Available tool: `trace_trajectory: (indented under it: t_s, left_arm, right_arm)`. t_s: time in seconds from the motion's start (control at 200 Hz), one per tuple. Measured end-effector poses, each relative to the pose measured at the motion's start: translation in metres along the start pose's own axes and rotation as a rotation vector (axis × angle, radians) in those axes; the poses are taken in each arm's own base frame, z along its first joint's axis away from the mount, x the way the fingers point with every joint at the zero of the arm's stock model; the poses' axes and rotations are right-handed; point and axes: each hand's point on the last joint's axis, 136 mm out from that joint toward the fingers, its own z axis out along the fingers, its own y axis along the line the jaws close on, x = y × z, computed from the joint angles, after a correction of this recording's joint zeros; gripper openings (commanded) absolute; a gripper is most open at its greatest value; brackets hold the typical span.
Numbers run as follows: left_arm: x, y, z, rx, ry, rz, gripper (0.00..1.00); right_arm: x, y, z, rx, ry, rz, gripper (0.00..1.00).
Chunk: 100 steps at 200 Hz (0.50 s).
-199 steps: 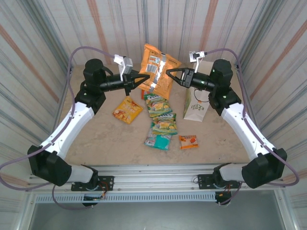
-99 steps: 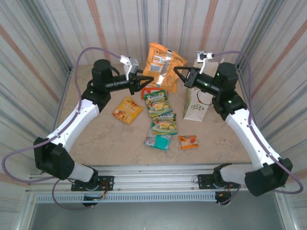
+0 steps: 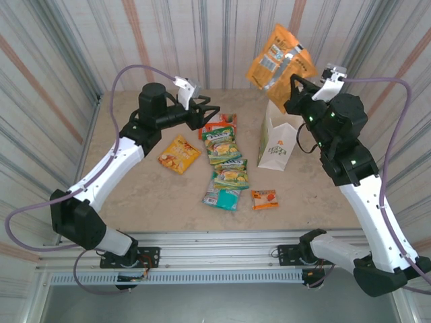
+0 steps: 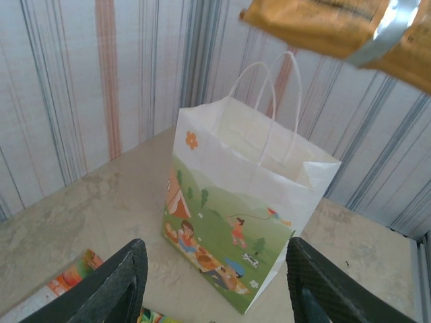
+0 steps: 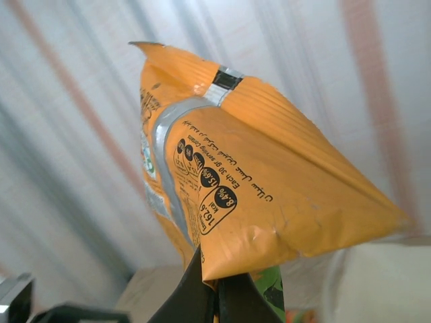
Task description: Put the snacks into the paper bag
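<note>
- The right claw (image 3: 294, 81) is clamped on the lower edge of the orange packet (image 3: 279, 59), which rises tilted from the pinch, in the air over the upright, open-mouthed paper bag (image 3: 276, 145).
- The packet's nutrition panel reads "kcal" and "8.4%".
- The left claw (image 4: 215, 282) stands apart and empty, facing the bag's cartoon print.

The right gripper (image 5: 214, 282) is pinching the lower edge of an orange snack packet (image 5: 269, 188), with its two dark fingers (image 5: 192, 296) pressing together on the foil. The packet is standing up above the fingers, puffed and creased. A silver band (image 5: 165, 168) is running down its left side, with small black print beside it. Behind the packet a striped wall (image 5: 60, 134) is showing, blurred. Below the packet's right corner something pale (image 5: 384, 282) is sitting, too blurred to identify.
</note>
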Motion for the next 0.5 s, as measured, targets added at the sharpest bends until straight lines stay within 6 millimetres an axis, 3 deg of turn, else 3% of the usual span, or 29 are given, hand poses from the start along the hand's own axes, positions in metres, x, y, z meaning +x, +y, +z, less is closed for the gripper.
trace_trajectory:
  t_s: [0.19, 0.501]
  left_arm:
    - [0.017, 0.013, 0.007, -0.052, 0.048, -0.047, 0.57]
    - [0.024, 0.02, 0.007, -0.089, 0.073, -0.061, 0.56]
  right_arm:
    - [-0.009, -0.034, 0.004, 0.249, -0.091, -0.073, 0.0]
    - [0.009, -0.069, 0.033, 0.492, -0.096, -0.233, 0.0]
